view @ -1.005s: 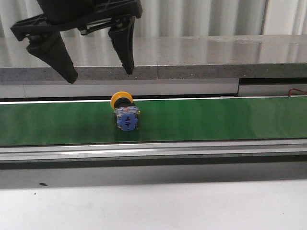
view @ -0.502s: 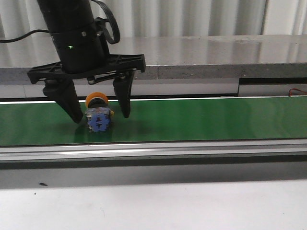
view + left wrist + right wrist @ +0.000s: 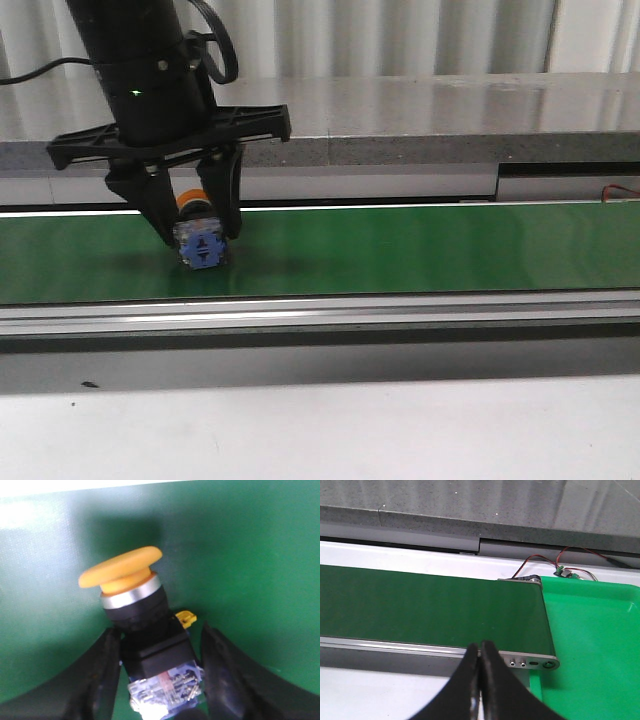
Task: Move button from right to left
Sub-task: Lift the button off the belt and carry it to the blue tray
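The left gripper (image 3: 196, 232) stood low over the belt (image 3: 420, 250), its two fingers (image 3: 102, 672) drawn in against the sides of the button (image 3: 201, 243), apparently clamped on the contact block, though full pressure could not be confirmed. The grip sat low on the boxy base rather than the round yellow cap, probably because flat sides give a surer hold than a mushroom head. The button lay tipped on the belt, cap pointing away from the camera, toward the left part of the front view. The right gripper (image 3: 480, 655) hung with fingers pressed together, empty, above the belt's far end beside a green tray (image 3: 600, 645), clear of the work
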{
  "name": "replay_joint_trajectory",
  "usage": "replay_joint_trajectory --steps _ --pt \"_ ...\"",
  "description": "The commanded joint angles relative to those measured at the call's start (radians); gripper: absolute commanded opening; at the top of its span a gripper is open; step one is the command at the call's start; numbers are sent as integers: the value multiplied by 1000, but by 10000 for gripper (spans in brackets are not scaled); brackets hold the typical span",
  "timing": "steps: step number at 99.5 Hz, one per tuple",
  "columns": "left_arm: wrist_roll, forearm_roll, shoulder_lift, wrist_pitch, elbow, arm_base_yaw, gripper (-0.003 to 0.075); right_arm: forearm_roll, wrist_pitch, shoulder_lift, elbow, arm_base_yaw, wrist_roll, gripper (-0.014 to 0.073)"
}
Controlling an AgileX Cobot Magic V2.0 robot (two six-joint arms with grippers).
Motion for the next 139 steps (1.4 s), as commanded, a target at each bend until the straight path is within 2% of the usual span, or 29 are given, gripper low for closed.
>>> replay_joint_trajectory --steps 1,18,39,52,65,78,115,139 --pt "60 -21 -86 18 -30 35 126 1 -81 12 -21 1 -7 -67" --pt "178 -19 -136 101 -30 133 126 1 -81 12 -21 1 -7 -67" --pt "358 -19 -187 168 -30 301 126 1 -81 12 -21 1 -7 -67" --pt "517 -14 -188 221 -30 408 126 1 -81 12 -21 1 -7 -67" --pt "577 35 -188 272 -30 511 126 1 -81 12 -21 1 -7 -67" --pt "648 66 -188 274 -30 603 126 1 -81 12 -21 1 -7 -67" --pt "1005 81 -144 196 -28 800 126 1 -81 12 -21 1 -7 -67" --pt "1022 108 -55 159 -28 885 126 1 -81 12 -21 1 -7 -67"
